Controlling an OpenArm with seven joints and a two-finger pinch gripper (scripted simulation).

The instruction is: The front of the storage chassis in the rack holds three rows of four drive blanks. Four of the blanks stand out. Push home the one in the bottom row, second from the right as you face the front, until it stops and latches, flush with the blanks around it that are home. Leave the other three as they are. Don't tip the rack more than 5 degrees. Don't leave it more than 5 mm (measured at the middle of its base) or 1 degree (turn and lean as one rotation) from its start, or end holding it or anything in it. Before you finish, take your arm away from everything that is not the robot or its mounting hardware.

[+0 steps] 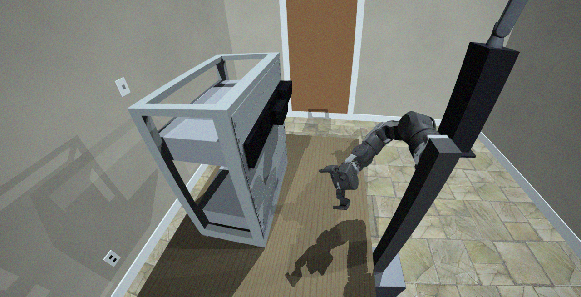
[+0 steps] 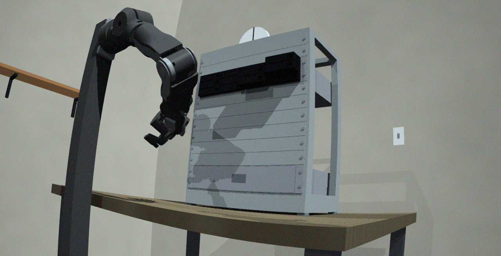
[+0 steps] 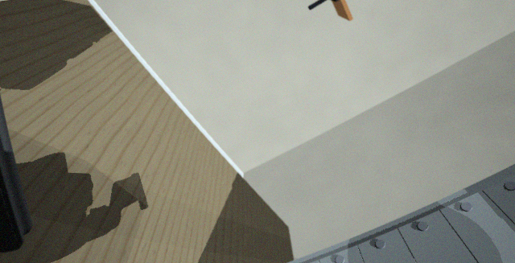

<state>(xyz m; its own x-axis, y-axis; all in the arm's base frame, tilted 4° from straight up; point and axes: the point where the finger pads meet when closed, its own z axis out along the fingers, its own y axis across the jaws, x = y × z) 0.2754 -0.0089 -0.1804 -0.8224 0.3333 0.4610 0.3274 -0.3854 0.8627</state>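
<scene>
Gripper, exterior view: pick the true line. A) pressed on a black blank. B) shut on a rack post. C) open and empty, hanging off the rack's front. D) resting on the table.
C: the gripper hangs with jaws spread and empty, clear of the rack.

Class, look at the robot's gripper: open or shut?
Open. The gripper has its fingers spread wide, empty, well apart from the rack.

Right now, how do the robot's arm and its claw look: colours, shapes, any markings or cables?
The arm is dark grey and chunky, built of rounded joint housings, with a pale grey ring at one joint. It hangs from a curved black column. The claw is charcoal, with two short angular fingers. No cables or markings show.
</scene>
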